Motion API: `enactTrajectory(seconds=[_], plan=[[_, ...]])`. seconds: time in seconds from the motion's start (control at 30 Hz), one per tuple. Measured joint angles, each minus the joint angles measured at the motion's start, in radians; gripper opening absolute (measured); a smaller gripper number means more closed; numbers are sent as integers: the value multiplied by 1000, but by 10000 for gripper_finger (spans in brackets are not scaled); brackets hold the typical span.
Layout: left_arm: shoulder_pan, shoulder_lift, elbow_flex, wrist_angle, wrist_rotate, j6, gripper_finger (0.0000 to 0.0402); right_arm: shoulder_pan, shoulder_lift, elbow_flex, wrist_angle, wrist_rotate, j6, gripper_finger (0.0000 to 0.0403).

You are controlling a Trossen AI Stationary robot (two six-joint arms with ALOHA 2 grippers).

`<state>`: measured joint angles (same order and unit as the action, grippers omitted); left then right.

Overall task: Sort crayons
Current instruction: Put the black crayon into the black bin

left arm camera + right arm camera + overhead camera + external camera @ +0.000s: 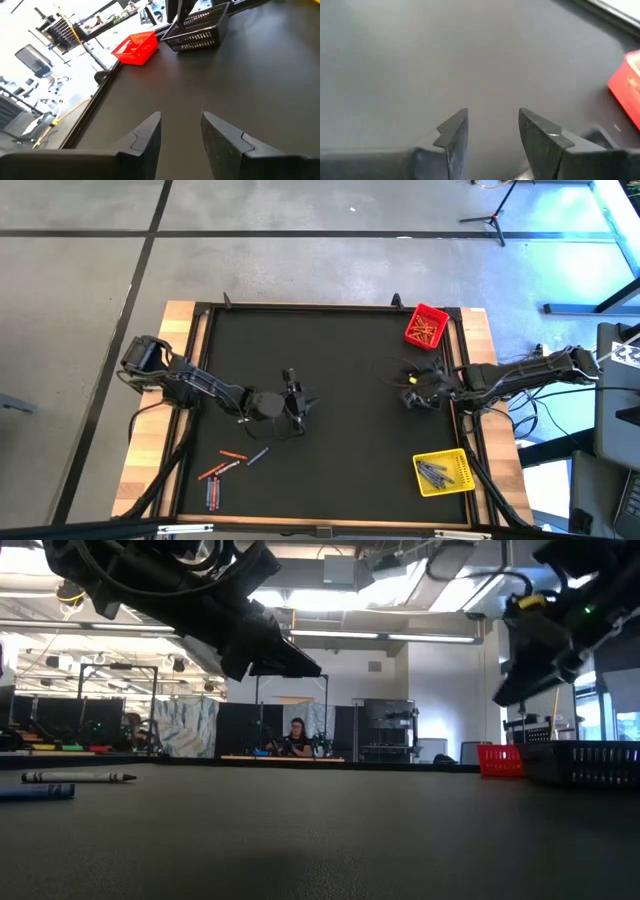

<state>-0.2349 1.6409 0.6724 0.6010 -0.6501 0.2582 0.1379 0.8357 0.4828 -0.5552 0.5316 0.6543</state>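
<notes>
The left gripper (297, 402) hangs mid-bench, jaws released and empty, over bare mat, with the unsorted crayons (228, 468) at 7 o'clock, while the right gripper (412, 392), jaws likewise released, waits at 3 o'clock between the red bin (427, 326) and yellow bin (444, 473).

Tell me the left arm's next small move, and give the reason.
Probably swing the left gripper back toward the loose crayons on the mat's near-left part and lower over one. Its fingers are open and empty above bare mat, while the red bin and yellow bin already hold crayons. The right gripper waits open near the right edge.
</notes>
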Motion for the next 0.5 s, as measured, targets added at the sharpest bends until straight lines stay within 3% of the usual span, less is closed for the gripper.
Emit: enactTrajectory(seconds=[0.27,0.5], plan=[[-84,-102,0,-20,-83,-21,131,45,46,0,388,29,-236,172],[-127,-287,0,-288,-86,-208,131,106,209,0,727,76,-444,172]])
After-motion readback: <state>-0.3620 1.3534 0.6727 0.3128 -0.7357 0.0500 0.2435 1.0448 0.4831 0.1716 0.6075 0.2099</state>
